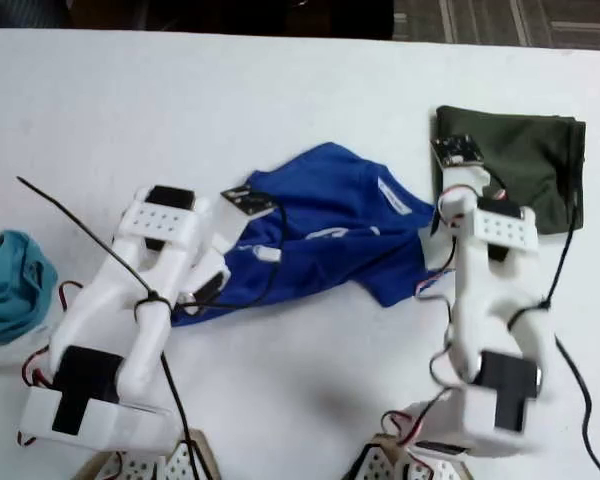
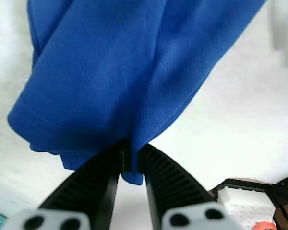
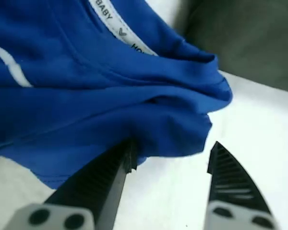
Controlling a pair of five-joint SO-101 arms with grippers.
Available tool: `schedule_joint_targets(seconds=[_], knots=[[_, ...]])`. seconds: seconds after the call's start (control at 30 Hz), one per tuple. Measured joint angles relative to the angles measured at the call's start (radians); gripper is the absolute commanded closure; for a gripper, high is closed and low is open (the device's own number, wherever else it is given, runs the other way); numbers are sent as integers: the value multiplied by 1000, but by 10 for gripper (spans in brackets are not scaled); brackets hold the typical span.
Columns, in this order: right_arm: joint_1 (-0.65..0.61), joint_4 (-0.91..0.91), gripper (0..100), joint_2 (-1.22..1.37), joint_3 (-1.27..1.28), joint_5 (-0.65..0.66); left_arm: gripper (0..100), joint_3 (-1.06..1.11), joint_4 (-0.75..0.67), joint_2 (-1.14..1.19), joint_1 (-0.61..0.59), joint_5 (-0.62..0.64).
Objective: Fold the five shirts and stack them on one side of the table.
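A crumpled blue shirt (image 1: 325,225) lies mid-table between the two arms. My left gripper (image 1: 212,285) sits at the shirt's left end. In the left wrist view it (image 2: 131,158) is shut on a fold of the blue fabric (image 2: 110,72), which hangs lifted off the table. My right gripper (image 1: 428,232) is at the shirt's right end. In the right wrist view it (image 3: 173,155) stands open, one finger (image 3: 120,165) against the hem of the blue shirt (image 3: 86,96) and the other finger (image 3: 228,170) over bare table.
A folded dark green shirt (image 1: 525,160) lies at the back right, just behind the right gripper, and its edge (image 3: 249,43) is close by. A teal shirt (image 1: 10,285) is bunched at the left edge. The white table (image 1: 280,90) is bare at the back.
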Motion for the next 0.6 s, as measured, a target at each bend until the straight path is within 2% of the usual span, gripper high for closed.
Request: schedule_joint_targets(seconds=[0.27, 0.47, 0.53, 0.6], knots=[[58, 249, 755, 199, -292, 21, 972, 0, -14, 0, 0, 0], [58, 275, 758, 334, -354, 41, 972, 0, -35, 0, 0, 0], [46, 275, 806, 374, -376, 55, 972, 0, -35, 0, -2, 0], [28, 275, 909, 391, -396, 89, 972, 0, -35, 0, -2, 0]])
